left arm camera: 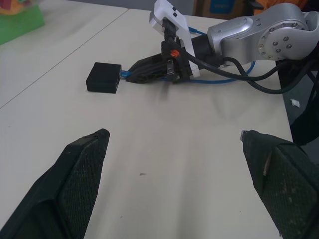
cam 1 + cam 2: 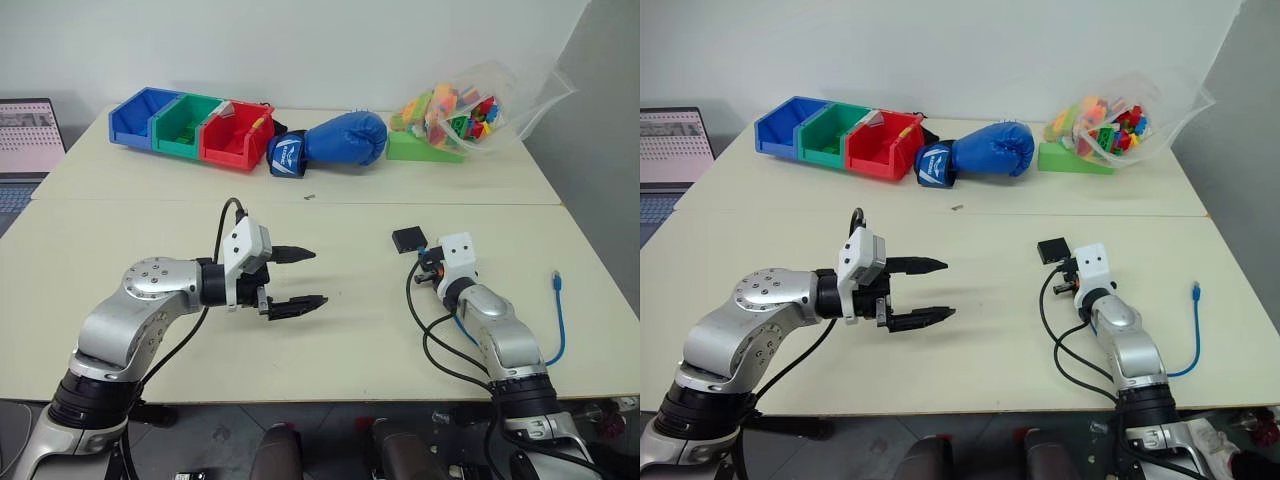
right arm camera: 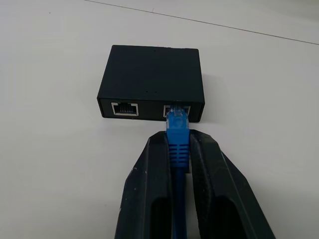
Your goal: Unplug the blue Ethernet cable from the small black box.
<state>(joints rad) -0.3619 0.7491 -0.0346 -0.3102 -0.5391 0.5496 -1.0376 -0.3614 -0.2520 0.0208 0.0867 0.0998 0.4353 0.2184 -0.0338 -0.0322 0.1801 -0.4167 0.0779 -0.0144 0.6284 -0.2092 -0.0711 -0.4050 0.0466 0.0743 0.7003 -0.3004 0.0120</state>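
Observation:
The small black box [image 3: 149, 74] lies flat on the cream table [image 2: 330, 340], to the right of centre, with two ports in its near side. The blue Ethernet cable [image 3: 178, 149] has its plug seated in the right-hand port. My right gripper [image 3: 178, 137] is shut on the cable's ribbed boot, just behind the plug and close to the box. The cable runs back under that arm, and its free end [image 2: 557, 283] lies near the table's right edge. My left gripper [image 2: 317, 277] hangs open over the table's middle, pointing toward the box, with nothing between its fingers.
Blue, green and red bins [image 2: 190, 127], a blue boxing glove [image 2: 335, 142] and a clear bag of coloured blocks [image 2: 460, 112] line the far side. A laptop [image 2: 28, 135] stands at the far left. Black cables [image 2: 430, 335] loop beside my right arm.

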